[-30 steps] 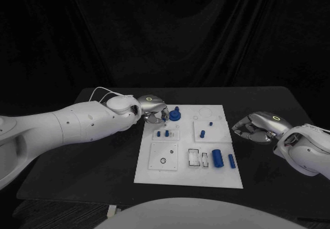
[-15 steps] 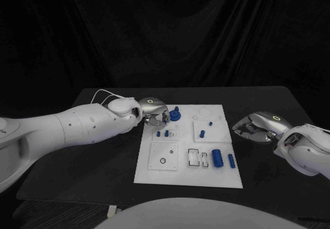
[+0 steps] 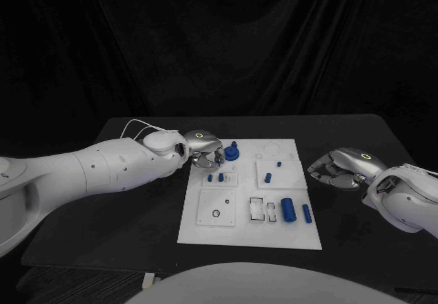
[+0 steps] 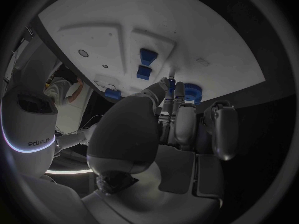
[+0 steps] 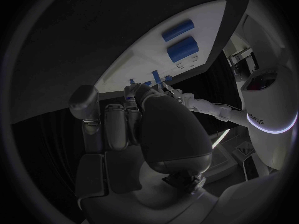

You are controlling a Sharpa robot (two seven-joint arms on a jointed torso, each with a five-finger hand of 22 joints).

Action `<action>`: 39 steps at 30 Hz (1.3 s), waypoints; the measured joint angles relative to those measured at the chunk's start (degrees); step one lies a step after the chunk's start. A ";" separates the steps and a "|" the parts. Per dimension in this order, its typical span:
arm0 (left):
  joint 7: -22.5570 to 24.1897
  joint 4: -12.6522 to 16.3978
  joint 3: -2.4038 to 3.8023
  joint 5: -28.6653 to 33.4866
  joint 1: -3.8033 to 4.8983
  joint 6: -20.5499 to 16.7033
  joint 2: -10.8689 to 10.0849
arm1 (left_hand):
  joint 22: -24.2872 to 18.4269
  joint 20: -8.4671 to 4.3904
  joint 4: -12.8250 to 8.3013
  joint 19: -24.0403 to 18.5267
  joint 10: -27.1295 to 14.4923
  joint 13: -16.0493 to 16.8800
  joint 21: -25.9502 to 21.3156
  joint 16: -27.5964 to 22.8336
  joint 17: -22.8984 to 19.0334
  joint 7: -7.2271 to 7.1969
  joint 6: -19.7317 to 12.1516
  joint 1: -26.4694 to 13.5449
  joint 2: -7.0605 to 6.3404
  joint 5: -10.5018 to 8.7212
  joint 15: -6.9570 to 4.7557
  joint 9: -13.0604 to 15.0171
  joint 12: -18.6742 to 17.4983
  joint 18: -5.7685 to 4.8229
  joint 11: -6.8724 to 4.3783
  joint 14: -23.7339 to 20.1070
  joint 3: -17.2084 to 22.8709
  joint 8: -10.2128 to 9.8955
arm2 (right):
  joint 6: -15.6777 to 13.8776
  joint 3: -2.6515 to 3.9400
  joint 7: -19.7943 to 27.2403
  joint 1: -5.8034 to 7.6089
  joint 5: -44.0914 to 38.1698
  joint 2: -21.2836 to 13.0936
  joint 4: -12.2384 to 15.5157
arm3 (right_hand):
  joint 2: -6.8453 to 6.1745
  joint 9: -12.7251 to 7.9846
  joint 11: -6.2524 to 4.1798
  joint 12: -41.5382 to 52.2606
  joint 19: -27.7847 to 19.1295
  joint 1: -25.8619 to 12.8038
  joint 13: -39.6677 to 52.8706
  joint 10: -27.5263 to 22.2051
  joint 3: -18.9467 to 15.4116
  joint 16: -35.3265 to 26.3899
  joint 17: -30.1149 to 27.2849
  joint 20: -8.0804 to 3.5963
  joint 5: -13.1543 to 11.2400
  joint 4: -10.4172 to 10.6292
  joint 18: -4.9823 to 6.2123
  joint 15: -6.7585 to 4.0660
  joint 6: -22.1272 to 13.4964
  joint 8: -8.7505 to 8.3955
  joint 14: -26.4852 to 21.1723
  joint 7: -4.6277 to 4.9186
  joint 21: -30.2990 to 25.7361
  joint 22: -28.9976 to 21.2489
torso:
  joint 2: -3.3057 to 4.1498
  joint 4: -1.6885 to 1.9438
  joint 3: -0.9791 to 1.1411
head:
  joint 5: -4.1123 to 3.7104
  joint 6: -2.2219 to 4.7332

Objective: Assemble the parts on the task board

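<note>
White plate of the task board (image 3: pixel 274 234) is seen mid-table in the head view, with blue parts on it: a large cylinder (image 3: pixel 288 209), a thinner one (image 3: pixel 307 213) beside it, and an upright part (image 3: pixel 233 152) at the far edge. The left hand (image 3: pixel 206 154) is placed just beside that upright part; whether anything is gripped cannot be told. The right hand (image 3: pixel 335 170) is held off the board, fingers curled in, nothing seen in them.

In the left wrist view, fingertips (image 4: pixel 169 87) are shown at a blue part (image 4: pixel 192 91).

In the right wrist view, curled fingers (image 5: pixel 115 119) are shown apart from the board (image 5: pixel 149 59).

far-left board corner: left robot hand (image 3: pixel 206 154) crowds blue part (image 3: pixel 233 152) | board's right: right robot hand (image 3: pixel 336 171)
</note>
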 measured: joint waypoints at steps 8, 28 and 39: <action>-0.28 -0.32 0.05 0.03 -0.35 0.60 0.25 | 0.00 0.21 0.00 -0.19 0.00 -0.11 -0.34 -0.22 -0.23 0.00 0.00 0.00 0.00 0.00 -0.21 0.00 -0.26 0.00 0.00 -0.21 0.00 0.00 | 0.01 0.00 0.00 0.00 0.00 -0.03 0.00 | 0.00 0.00 0.00 -0.03 0.00 0.00 -0.01 0.00 0.00 0.00 0.00 0.00 0.00 0.00 0.00 0.00 0.00 0.00 0.00 0.00 0.00 0.00 | 0.01 0.03 0.00 | -0.03 0.00; -1.10 -0.19 0.13 0.22 -0.79 0.51 0.39 | 0.00 0.19 -0.01 -0.21 -0.02 -0.23 -0.67 -0.47 -0.86 -0.01 -0.01 0.23 -0.23 0.00 -0.20 -0.12 -0.50 0.00 0.02 -0.63 0.00 -0.19 | 0.05 0.00 -0.09 -0.01 0.00 0.10 0.01 | 0.00 0.04 0.00 0.00 -0.20 0.00 -0.04 0.00 0.00 0.00 0.00 0.21 0.00 0.00 0.00 0.00 0.00 0.00 0.00 0.00 0.00 -0.01 | 0.07 0.03 -0.02 | 0.25 0.00; -2.35 -0.33 0.00 0.20 -1.11 0.72 -0.06 | 0.00 0.72 1.85 -2.14 -6.35 -1.42 -3.45 -1.69 -3.94 -4.31 -14.86 -1.28 -2.78 0.01 1.02 -4.44 -3.77 -0.01 1.56 -2.86 -1.51 -0.77 | 0.06 0.00 -0.15 -0.01 0.00 -0.07 0.06 | -0.23 0.04 0.00 0.01 -0.19 -0.23 -0.97 0.00 0.16 0.00 0.00 0.21 0.00 -0.16 0.00 0.00 0.00 0.00 0.00 0.00 -0.35 0.03 | 0.07 0.10 0.00 | 0.19 0.00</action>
